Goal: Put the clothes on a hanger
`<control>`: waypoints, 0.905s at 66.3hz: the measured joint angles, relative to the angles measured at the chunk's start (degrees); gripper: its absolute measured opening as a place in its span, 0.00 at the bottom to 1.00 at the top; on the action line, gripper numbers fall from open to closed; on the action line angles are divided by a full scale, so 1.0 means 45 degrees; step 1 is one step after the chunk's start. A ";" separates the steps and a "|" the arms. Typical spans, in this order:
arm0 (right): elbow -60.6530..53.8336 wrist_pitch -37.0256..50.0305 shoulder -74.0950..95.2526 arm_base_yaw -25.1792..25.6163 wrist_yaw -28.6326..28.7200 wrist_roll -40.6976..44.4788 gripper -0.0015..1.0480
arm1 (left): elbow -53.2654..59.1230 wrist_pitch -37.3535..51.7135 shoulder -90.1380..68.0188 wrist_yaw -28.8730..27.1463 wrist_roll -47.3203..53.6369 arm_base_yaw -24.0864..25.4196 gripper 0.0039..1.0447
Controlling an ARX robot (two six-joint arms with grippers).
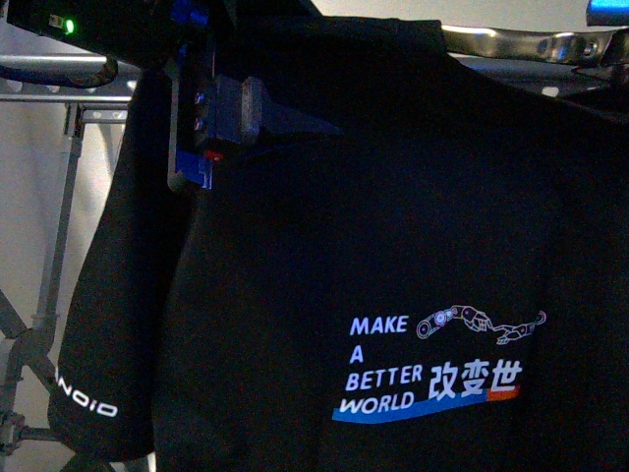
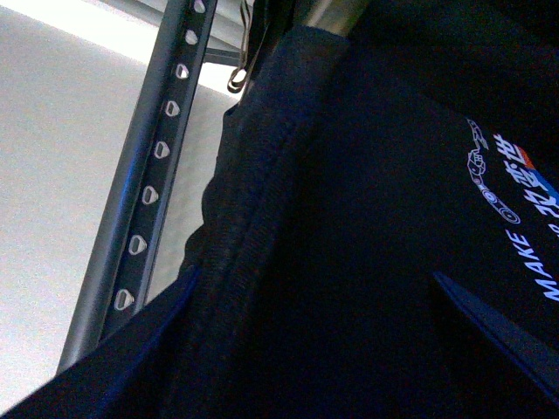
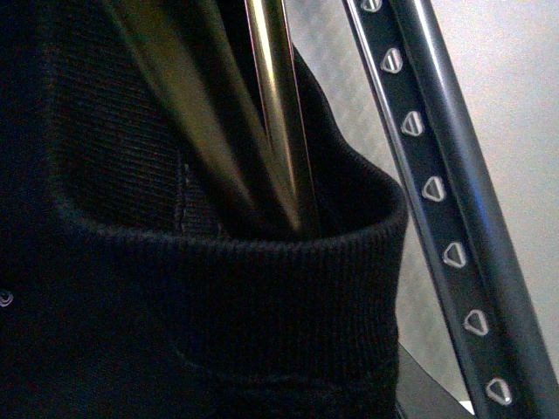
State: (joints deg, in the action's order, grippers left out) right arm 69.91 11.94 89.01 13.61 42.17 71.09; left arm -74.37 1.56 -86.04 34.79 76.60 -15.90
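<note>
Draping over the hanger, the clothes fill the front view, chest print facing out and one lettered sleeve hanging beside a slanted leg. The left hand sits high at the shirt's shoulder, fingers spread wide with fabric bulging between them. The right hand's fingers do not show by the ribbed collar, so I cannot tell its state.
</note>
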 joint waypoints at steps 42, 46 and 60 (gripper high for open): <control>0.0024 -0.8786 -0.0884 0.0359 -0.0097 -0.1564 0.08 | -0.0005 0.0019 0.0000 0.0029 0.0005 0.0000 0.94; -0.0039 -0.9792 -0.0981 0.0185 -0.0262 -0.1763 0.08 | -0.0005 0.0019 0.0000 0.0029 0.0005 0.0005 0.94; -0.1603 -0.8830 -0.2011 0.0359 0.1428 -0.4619 0.07 | 0.1987 1.0414 -0.0777 -0.4396 -1.1064 0.0335 0.94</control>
State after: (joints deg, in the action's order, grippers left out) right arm 62.70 -27.79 79.96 15.22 48.60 50.30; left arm -65.43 48.42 -89.54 15.00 26.81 -14.39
